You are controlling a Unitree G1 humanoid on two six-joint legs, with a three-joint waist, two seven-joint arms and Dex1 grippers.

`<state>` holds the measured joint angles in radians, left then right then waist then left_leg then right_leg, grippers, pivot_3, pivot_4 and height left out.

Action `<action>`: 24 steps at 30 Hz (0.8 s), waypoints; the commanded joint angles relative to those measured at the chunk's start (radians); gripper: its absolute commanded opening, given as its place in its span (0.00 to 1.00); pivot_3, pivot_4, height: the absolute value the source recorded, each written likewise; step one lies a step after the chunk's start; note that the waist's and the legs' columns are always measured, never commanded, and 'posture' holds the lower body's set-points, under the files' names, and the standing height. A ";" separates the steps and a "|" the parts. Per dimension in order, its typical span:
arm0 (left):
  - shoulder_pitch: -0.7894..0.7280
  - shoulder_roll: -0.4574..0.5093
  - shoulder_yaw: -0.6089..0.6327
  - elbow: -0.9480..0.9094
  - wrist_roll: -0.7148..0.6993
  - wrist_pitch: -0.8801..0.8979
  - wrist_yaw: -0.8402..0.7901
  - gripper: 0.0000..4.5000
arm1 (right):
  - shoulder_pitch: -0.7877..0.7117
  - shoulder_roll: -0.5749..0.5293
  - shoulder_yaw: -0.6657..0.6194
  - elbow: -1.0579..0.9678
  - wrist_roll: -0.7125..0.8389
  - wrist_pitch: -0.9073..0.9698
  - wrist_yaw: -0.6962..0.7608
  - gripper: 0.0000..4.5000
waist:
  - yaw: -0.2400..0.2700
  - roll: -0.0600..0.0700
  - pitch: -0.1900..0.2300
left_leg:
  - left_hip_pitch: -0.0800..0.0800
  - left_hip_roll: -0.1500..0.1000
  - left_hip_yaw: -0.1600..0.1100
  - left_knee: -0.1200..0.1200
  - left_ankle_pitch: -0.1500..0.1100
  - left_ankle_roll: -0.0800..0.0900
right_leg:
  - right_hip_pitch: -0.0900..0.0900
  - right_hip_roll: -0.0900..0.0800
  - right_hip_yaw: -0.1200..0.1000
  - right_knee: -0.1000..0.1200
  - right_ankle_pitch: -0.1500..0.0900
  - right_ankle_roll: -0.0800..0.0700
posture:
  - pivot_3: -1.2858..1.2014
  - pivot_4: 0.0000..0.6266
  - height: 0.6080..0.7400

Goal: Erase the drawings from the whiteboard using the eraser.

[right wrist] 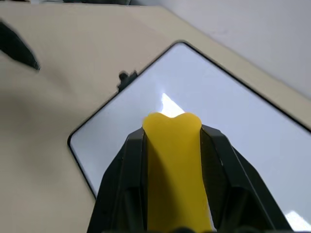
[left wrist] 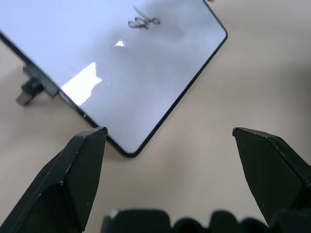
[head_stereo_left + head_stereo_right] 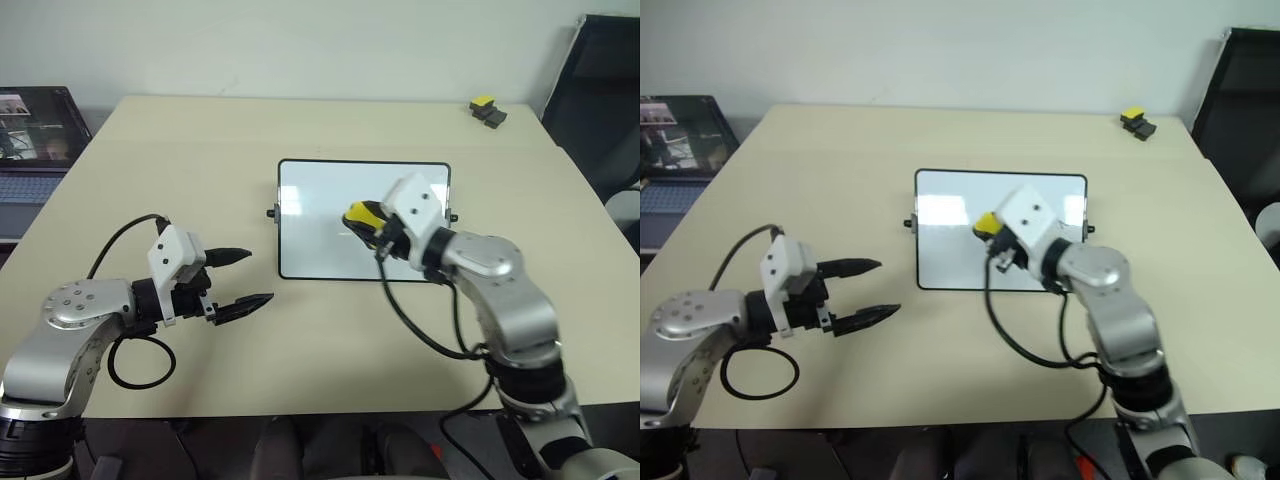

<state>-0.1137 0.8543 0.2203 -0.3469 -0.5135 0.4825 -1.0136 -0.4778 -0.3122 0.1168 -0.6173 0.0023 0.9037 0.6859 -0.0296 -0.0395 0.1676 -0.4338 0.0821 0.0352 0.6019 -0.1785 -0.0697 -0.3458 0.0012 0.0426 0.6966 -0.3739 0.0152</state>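
Broad beige worktop (image 3: 300, 130), carrying all items. Small rectangular white whiteboard with thin black frame (image 3: 320, 220), flat at centre. Right hand (image 3: 362, 222), over the board's right half, clenched on the bright yellow oblong eraser (image 1: 173, 160), block end protruding past black fingertips. Left hand (image 3: 245, 278), off the board's lower left corner, above bare worktop, released, fingers wide apart. Black marker scribble (image 2: 144, 21), on the board surface.

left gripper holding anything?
No. The left gripper is open and empty, beside the whiteboard; the eraser is in the right gripper.
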 commanded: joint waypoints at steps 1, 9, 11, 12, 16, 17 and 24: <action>-0.012 -0.003 0.018 0.015 -0.003 -0.024 0.007 1.00 | 0.162 -0.061 -0.167 -0.206 0.127 0.043 0.057 0.25 | 0.000 0.000 0.000 | 0.000 0.000 0.000 0.000 0.000 0.000 | 0.000 0.000 0.000 0.000 0.000 0.000 | 0.52 0.24 1.00; -0.042 -0.067 0.008 0.104 0.019 -0.076 0.039 1.00 | 0.488 -0.033 -0.172 -0.158 0.028 -0.307 -0.153 0.25 | -0.008 0.001 0.000 | 0.002 -0.001 -0.001 0.000 0.000 0.000 | 0.002 0.001 0.000 0.000 0.000 0.001 | 0.52 0.24 1.00; -0.038 -0.074 0.004 0.099 0.022 -0.080 0.042 1.00 | 0.505 0.001 -0.157 -0.122 0.011 -0.398 -0.209 0.25 | -0.009 0.000 0.001 | 0.002 -0.001 -0.001 0.001 0.000 0.000 | 0.003 0.001 0.001 0.001 0.000 0.001 | 0.52 0.24 1.00; -0.035 -0.076 0.003 0.092 0.020 -0.077 0.042 1.00 | 0.506 0.010 -0.150 -0.111 0.008 -0.428 -0.225 0.25 | -0.011 0.000 0.001 | 0.002 -0.001 -0.001 0.002 0.000 0.000 | 0.003 0.001 0.001 0.001 0.000 0.001 | 0.52 0.24 1.00; -0.037 -0.071 0.004 0.064 0.009 -0.056 0.049 1.00 | 0.504 0.016 -0.128 -0.101 0.021 -0.481 -0.242 0.25 | -0.008 0.001 0.001 | 0.002 -0.001 -0.001 0.002 0.000 0.000 | 0.003 0.005 0.001 0.001 0.000 0.001 | 0.52 0.24 1.00; -0.040 -0.064 -0.002 0.065 0.019 -0.058 0.048 1.00 | 0.503 0.010 -0.126 -0.100 0.028 -0.483 -0.239 0.25 | -0.006 0.001 0.001 | 0.002 -0.001 -0.001 0.002 0.000 0.000 | 0.003 0.005 0.001 0.001 0.000 0.001 | 0.52 0.24 1.00; -0.053 -0.043 -0.018 0.032 -0.001 -0.032 0.024 1.00 | 0.447 -0.027 -0.133 -0.108 0.083 -0.455 -0.218 0.25 | -0.002 0.001 0.001 | 0.002 0.000 -0.001 0.002 0.000 0.000 | 0.003 0.005 0.001 0.001 0.000 0.001 | 0.52 0.24 1.00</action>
<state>-0.1516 0.7930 0.1996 -0.2690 -0.4925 0.4487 -0.9762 -0.0076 -0.3293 -0.0061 -0.6980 0.0662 0.4499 0.4634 -0.0318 -0.0389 0.1683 -0.4319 0.0816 0.0339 0.6044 -0.1785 -0.0697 -0.3424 0.0066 0.0432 0.6976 -0.3740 0.0160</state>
